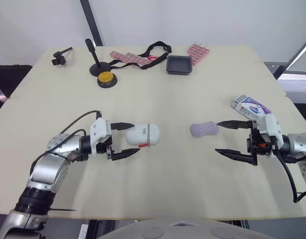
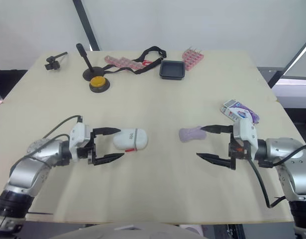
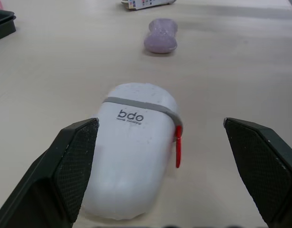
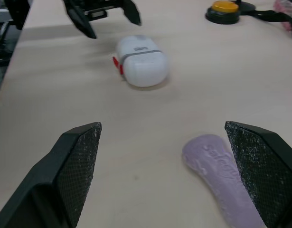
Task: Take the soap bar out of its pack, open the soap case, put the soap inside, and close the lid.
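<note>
Evidently case-opening is coming up: the soap (image 1: 204, 130) is lying unpacked, the case (image 1: 143, 134) sitting shut. The left end effector (image 1: 137, 138) is straddling the case, the right end effector (image 1: 217, 137) hanging beside the soap, both gaping apart. Next is probably clamping the case and prising the lid.

The soap case (image 1: 143, 135) is white and rounded, with 1 grey band around it, a small red tab at its side and the letters "bdo" printed on top. It is closed and lies flat on the left half of the table (image 1: 167, 189). The soap bar (image 1: 204, 130) is pale purple, narrow in the middle, with raised letters. It lies bare, apart from the case, to the right of it. The pack (image 1: 250, 105), white and purple, lies near the soap, further right and further back.
</note>
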Controlling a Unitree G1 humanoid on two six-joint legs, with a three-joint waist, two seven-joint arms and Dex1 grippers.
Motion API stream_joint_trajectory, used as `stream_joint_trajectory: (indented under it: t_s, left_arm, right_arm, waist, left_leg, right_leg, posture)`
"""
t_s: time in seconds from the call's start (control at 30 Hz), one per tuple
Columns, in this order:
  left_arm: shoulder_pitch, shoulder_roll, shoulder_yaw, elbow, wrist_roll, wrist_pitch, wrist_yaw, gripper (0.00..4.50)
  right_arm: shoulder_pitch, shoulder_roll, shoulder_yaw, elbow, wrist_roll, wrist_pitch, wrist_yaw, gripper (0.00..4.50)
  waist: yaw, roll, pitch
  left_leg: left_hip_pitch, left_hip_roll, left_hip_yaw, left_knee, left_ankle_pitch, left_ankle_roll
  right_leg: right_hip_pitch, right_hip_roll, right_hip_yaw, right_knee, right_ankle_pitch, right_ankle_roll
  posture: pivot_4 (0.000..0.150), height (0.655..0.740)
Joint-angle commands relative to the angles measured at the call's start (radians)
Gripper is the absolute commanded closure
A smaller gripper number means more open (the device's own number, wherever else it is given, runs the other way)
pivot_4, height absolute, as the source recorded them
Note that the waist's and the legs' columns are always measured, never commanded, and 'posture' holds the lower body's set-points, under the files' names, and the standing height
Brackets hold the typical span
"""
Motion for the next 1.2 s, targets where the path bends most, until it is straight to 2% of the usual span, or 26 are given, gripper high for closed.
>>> stream_joint_trajectory:
  t_s: [0.03, 0.2, 0.33, 0.6, 1.2]
  left_arm:
    - [-0.057, 0.028, -0.017, 0.054, 0.026, -0.031, -0.059, 0.00]
    - [-0.165, 0.030, -0.059, 0.152, 0.065, -0.039, -0.121, 0.00]
    - [-0.206, 0.029, -0.090, 0.199, 0.090, -0.047, -0.164, 0.00]
    - [-0.294, -0.001, -0.141, 0.322, 0.179, -0.118, -0.166, 0.00]
    - [-0.316, -0.063, -0.183, 0.413, 0.262, -0.219, -0.141, 0.00]
  right_arm:
    - [0.042, -0.001, -0.013, -0.029, 0.010, -0.058, 0.031, 0.03]
    - [0.117, 0.055, -0.035, -0.030, 0.046, -0.083, -0.009, 0.03]
    - [0.148, 0.096, -0.029, -0.006, 0.019, -0.140, -0.026, 0.03]
    - [0.166, 0.110, -0.015, 0.002, -0.012, -0.198, -0.057, 0.03]
    - [0.198, 0.088, -0.006, -0.035, 0.003, -0.171, -0.087, 0.03]
  waist:
    - [0.000, 0.000, 0.000]
    - [0.003, -0.001, 0.000]
    - [0.001, -0.001, 0.000]
    - [0.004, -0.001, -0.001]
    - [0.005, -0.001, -0.001]
  left_leg:
    - [0.000, 0.000, 0.000, 0.000, 0.000, 0.000]
    - [-0.001, 0.000, 0.000, 0.001, 0.000, 0.001]
    - [-0.001, 0.000, 0.000, 0.001, 0.000, 0.001]
    - [-0.002, 0.000, 0.000, 0.001, 0.000, 0.001]
    - [-0.002, 0.000, -0.001, 0.001, -0.001, 0.001]
  right_leg:
    - [0.000, 0.000, 0.000, 0.000, 0.000, 0.000]
    - [-0.001, 0.000, 0.000, 0.000, 0.000, 0.000]
    - [-0.001, 0.000, 0.000, 0.000, 0.000, 0.000]
    - [-0.001, -0.001, 0.000, 0.000, 0.000, 0.000]
    - [-0.001, -0.001, 0.000, 0.000, 0.000, 0.000]
  posture:
    - [0.150, 0.7291]
    - [0.150, 0.7291]
    - [0.150, 0.7291]
    - [0.150, 0.7291]
    - [0.150, 0.7291]
